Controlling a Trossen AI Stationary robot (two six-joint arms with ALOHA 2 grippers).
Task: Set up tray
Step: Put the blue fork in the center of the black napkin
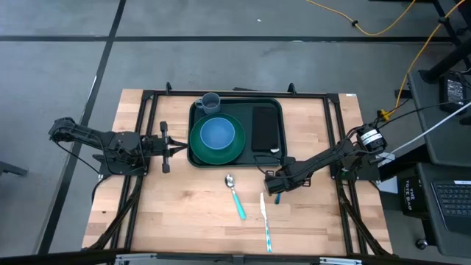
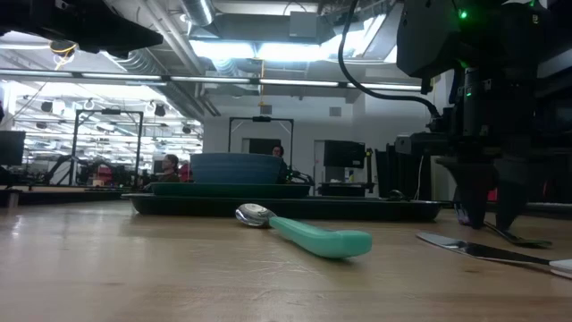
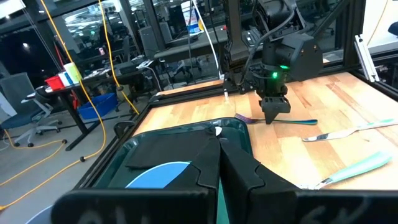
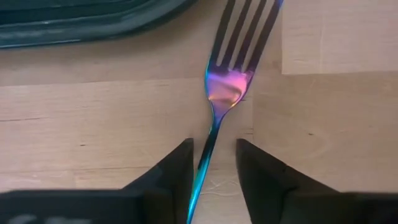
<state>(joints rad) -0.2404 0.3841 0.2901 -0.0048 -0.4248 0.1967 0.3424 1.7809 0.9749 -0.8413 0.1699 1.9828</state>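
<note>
Right arm reaches in from the right edge, right gripper [image 1: 276, 185] lowered to the table near centre-right, fingers [image 4: 171, 174] apart. Left arm rests at left; left gripper [image 1: 171, 148] closed.

loc: robotics lab | evid: metal rigs [image 2: 94, 134], cables [image 1: 383, 26], ceiling ducts [image 2: 179, 27]

A grey floor [image 1: 221, 66] with dark seams surrounds the light wooden counter [image 1: 191, 213]. Yellow cable [image 1: 383, 29] loops across it past the counter's far right corner. Behind, a hall with ceiling strip lights [image 2: 259, 45], exposed pipes, desks, an office chair [image 3: 25, 106] and seated people [image 2: 170, 164]
</note>
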